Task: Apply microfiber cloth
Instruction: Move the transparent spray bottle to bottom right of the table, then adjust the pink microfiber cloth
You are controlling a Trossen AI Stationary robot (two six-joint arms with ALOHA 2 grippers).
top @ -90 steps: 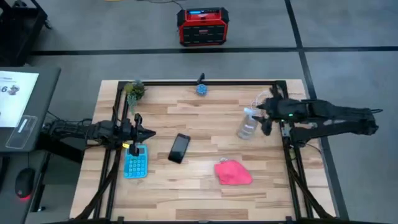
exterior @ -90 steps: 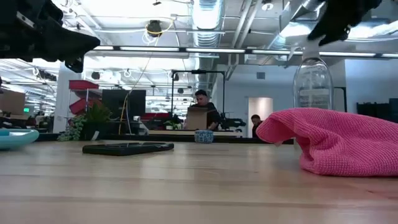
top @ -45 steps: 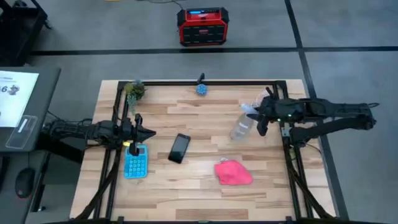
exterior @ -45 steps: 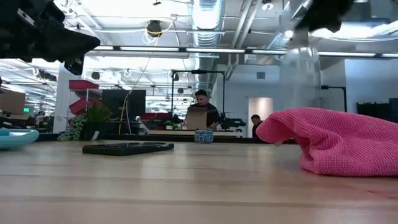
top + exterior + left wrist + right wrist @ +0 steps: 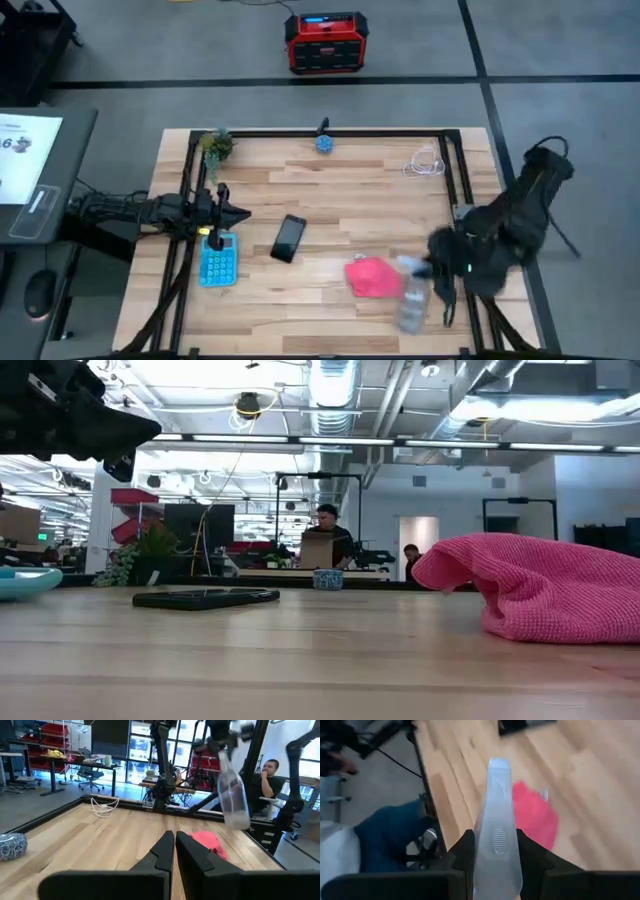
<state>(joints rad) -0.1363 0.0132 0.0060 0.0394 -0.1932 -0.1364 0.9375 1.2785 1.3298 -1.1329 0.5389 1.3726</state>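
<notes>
My left gripper (image 5: 236, 213): nine o'clock table edge, fingers pressed together, empty | soft pink-red microfiber cloth (image 5: 375, 277): five o'clock, bunched up on wood | my right gripper (image 5: 495, 851): clamps clear plastic spray bottle (image 5: 412, 303) just beside cloth; contents indiscernible

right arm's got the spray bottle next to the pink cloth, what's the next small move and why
Probably lower the bottle and set it down beside the cloth. The right gripper is shut on the spray bottle, held in the air right beside the cloth. The left gripper waits, shut, by the calculator.
</notes>
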